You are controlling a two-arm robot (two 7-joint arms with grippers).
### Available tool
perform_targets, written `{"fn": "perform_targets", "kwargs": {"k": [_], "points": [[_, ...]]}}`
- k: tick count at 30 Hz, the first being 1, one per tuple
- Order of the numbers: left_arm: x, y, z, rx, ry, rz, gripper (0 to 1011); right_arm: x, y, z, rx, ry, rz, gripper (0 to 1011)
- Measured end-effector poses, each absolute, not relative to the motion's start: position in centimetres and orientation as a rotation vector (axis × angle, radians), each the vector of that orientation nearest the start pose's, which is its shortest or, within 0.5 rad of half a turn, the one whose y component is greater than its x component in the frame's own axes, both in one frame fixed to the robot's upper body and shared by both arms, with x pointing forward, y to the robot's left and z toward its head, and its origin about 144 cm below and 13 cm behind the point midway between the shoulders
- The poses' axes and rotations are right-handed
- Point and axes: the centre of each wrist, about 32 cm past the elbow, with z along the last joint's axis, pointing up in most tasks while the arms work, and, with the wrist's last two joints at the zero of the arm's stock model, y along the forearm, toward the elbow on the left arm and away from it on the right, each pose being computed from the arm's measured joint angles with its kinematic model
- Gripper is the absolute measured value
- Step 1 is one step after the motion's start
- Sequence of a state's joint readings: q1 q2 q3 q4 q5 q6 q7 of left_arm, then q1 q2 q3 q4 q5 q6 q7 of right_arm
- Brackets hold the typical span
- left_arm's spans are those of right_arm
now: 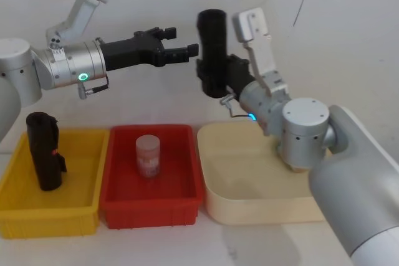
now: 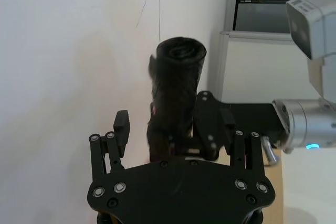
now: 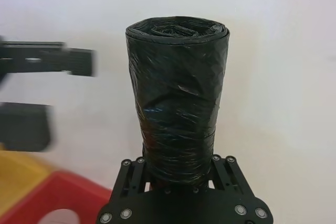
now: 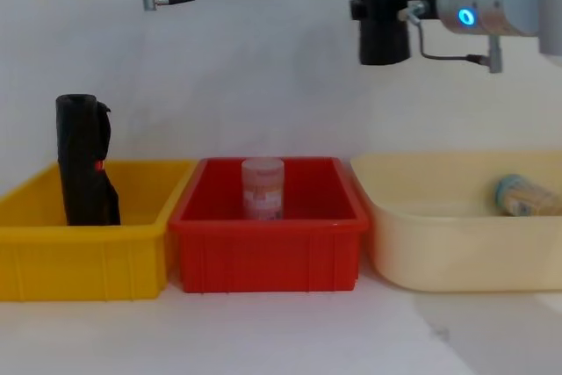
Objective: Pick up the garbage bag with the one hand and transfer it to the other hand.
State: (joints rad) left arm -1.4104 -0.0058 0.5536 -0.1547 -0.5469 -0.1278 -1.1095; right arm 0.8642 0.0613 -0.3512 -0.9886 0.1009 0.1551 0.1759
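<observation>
The garbage bag (image 1: 212,42), a glossy black rolled bundle, stands upright in the air above the bins. My right gripper (image 1: 218,79), on the blue-ringed arm, is shut on its lower, narrower end; the right wrist view shows the bag (image 3: 178,93) rising from between the fingers of that gripper (image 3: 178,174). My left gripper (image 1: 182,43), on the green-ringed arm, is open just left of the bag, fingertips close to it but apart. In the left wrist view the bag (image 2: 178,87) stands just beyond the spread fingers (image 2: 122,127). From the chest, the bag (image 4: 382,15) hangs high.
Below, left to right, stand a yellow bin (image 1: 50,215) holding a tall stiff black object (image 1: 43,151), a red bin (image 1: 149,207) with a small jar (image 1: 148,156), and a cream tray (image 1: 249,207) with a small item (image 4: 522,195). A white wall is behind.
</observation>
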Motion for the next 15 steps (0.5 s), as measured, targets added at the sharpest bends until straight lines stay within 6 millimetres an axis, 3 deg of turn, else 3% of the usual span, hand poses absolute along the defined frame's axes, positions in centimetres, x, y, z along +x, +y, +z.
{"fn": "perform_targets", "kwargs": {"k": [15], "points": [[73.6, 19.8, 138.8, -0.029, -0.096, 0.374, 1001, 64.2, -22.3, 131.6, -0.107, -0.198, -1.361, 513]]}}
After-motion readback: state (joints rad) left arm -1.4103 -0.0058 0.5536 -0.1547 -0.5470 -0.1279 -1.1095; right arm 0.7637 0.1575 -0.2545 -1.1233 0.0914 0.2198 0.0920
